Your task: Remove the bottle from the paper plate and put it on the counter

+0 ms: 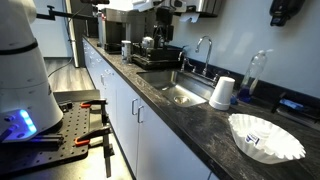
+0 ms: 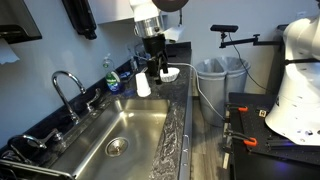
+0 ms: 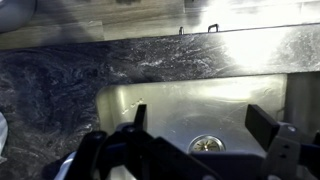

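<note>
The paper plate (image 1: 265, 137) with its ruffled rim lies on the dark speckled counter (image 1: 190, 122) near the front. In an exterior view it is a white patch (image 2: 169, 74) just beyond the sink. I can make out the tiny white bottle in the plate. My gripper (image 2: 155, 66) hangs from the arm above the sink. In the wrist view the gripper (image 3: 200, 112) is open and empty, with the steel sink behind its fingers.
An upturned white cup (image 1: 222, 92) and a tall clear bottle (image 1: 255, 72) stand next to the sink (image 1: 175, 92). A faucet (image 2: 68, 85) and a blue soap bottle (image 2: 113, 79) are at the back. Trash bins (image 2: 220, 75) stand beyond the counter's end.
</note>
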`<state>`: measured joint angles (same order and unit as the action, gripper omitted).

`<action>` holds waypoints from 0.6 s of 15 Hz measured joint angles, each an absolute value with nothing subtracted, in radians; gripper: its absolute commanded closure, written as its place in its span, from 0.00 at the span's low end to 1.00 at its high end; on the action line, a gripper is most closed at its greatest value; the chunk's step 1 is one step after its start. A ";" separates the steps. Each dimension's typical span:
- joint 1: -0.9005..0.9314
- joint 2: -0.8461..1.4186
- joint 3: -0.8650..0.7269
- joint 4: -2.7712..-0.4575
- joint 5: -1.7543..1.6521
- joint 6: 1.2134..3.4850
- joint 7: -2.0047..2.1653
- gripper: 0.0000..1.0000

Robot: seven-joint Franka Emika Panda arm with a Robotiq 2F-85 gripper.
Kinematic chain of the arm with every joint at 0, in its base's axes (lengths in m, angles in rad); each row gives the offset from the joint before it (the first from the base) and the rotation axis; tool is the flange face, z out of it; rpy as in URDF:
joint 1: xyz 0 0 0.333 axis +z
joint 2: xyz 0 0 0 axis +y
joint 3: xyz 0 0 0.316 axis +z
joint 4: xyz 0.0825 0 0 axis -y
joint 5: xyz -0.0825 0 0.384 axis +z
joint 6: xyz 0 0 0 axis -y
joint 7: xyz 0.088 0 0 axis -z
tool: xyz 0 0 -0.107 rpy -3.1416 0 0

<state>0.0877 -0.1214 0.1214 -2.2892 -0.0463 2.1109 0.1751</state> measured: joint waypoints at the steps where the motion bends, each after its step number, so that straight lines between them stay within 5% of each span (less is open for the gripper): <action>1: 0.081 -0.113 0.111 -2.289 -0.046 2.115 0.194 0.00; 9: 0.008 -0.049 0.029 -2.289 -0.047 2.165 0.343 0.00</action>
<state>0.0082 -0.0493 0.0285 -2.2891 -0.0466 2.1647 0.3430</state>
